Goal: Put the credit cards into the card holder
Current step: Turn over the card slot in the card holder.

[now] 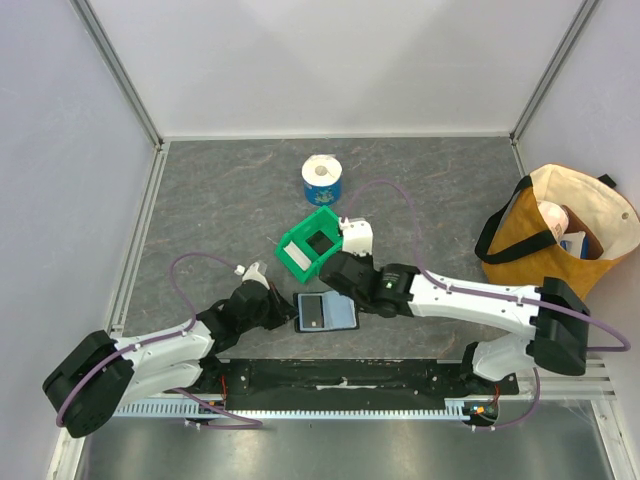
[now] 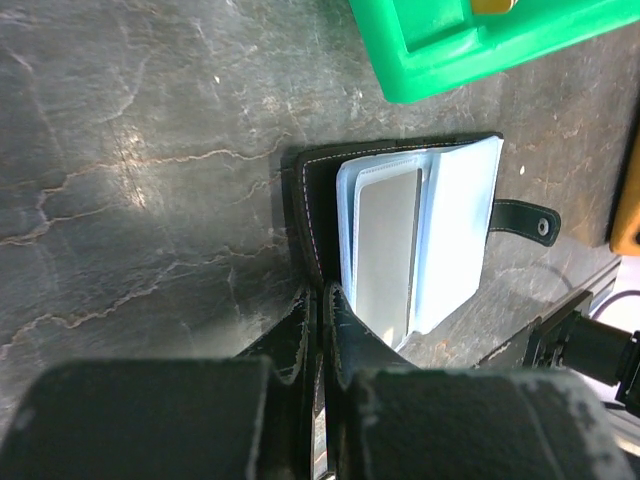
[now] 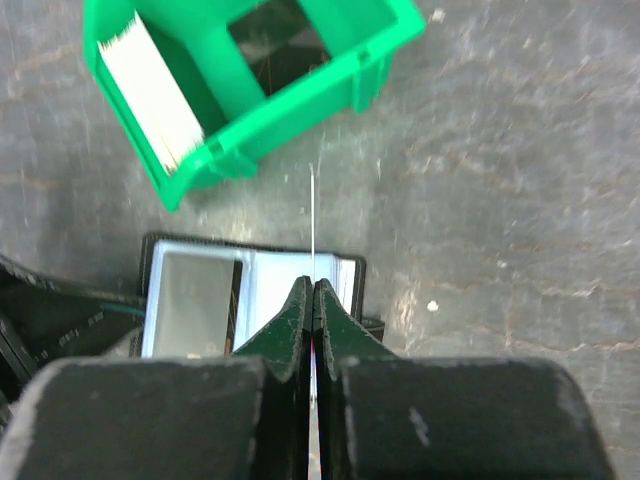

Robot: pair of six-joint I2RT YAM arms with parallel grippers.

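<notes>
The card holder (image 1: 340, 315) lies open on the table, bluish pockets up, with its snap tab (image 2: 527, 221) sticking out to one side. A pale grey credit card (image 2: 388, 250) sits in one of its pockets. My left gripper (image 2: 321, 292) is shut on the edge of the holder's black cover (image 2: 318, 190). My right gripper (image 3: 314, 284) hangs just above the open holder (image 3: 280, 275), shut on a thin credit card (image 3: 313, 215). That card shows edge-on as a pale line pointing toward the green bin. In the top view, the left gripper (image 1: 284, 312) is at the holder's left edge and the right gripper (image 1: 338, 290) is over its far edge.
A green plastic bin (image 1: 312, 245) holding a white slab (image 3: 150, 95) stands just beyond the holder. A blue and white roll (image 1: 322, 178) stands farther back. A yellow and cream tote bag (image 1: 555, 230) sits at the right edge, and walls close in the table on three sides.
</notes>
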